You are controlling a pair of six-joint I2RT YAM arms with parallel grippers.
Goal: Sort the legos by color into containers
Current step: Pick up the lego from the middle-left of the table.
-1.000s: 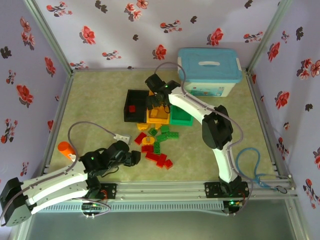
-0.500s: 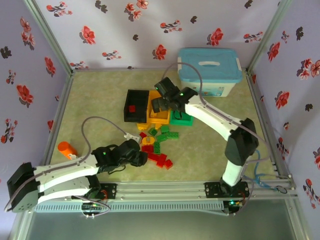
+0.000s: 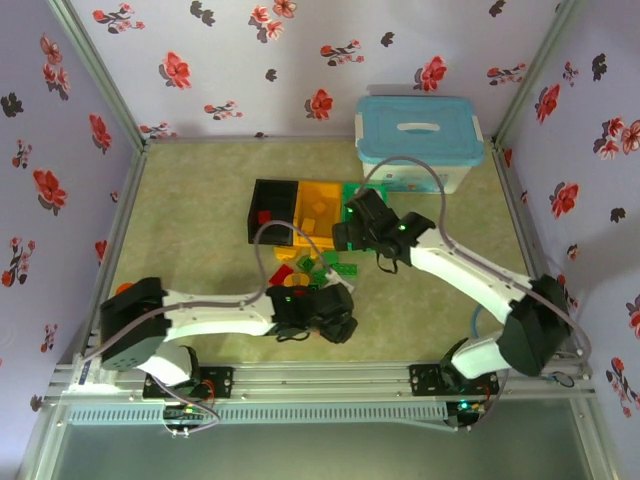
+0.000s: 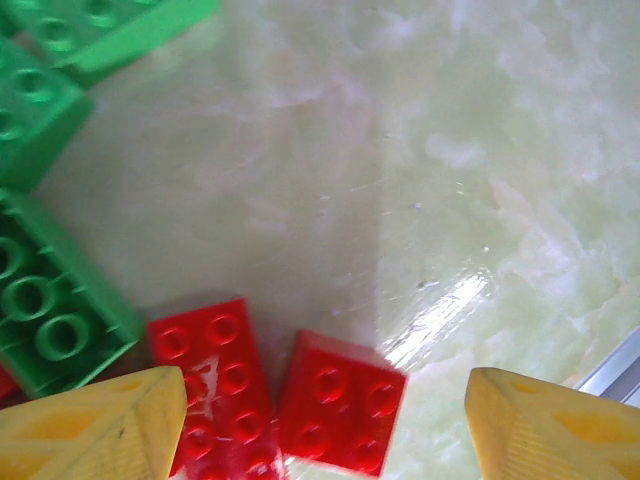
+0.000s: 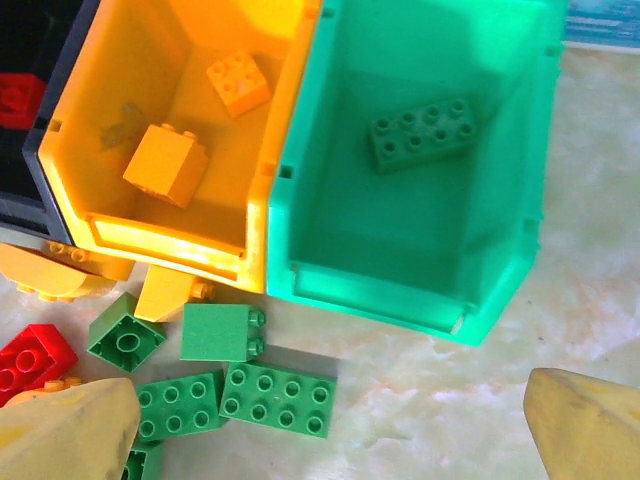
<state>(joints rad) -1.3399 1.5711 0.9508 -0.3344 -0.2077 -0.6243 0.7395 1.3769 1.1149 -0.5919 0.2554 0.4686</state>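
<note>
Left gripper (image 4: 325,425) gapes empty over 2 red bricks (image 4: 215,385); right gripper (image 5: 325,425) gapes empty beside green bin (image 5: 400,285).

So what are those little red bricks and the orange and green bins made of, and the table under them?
Red bricks: these look like hard moulded plastic, smooth with a faint gloss and crisp studs.
Orange bin and green bin: probably thin plastic, slightly translucent, since light glows through their walls.
Tabletop: a glossy marble-patterned sheet, perhaps vinyl or laminate; it shows a bright glare streak.
</note>
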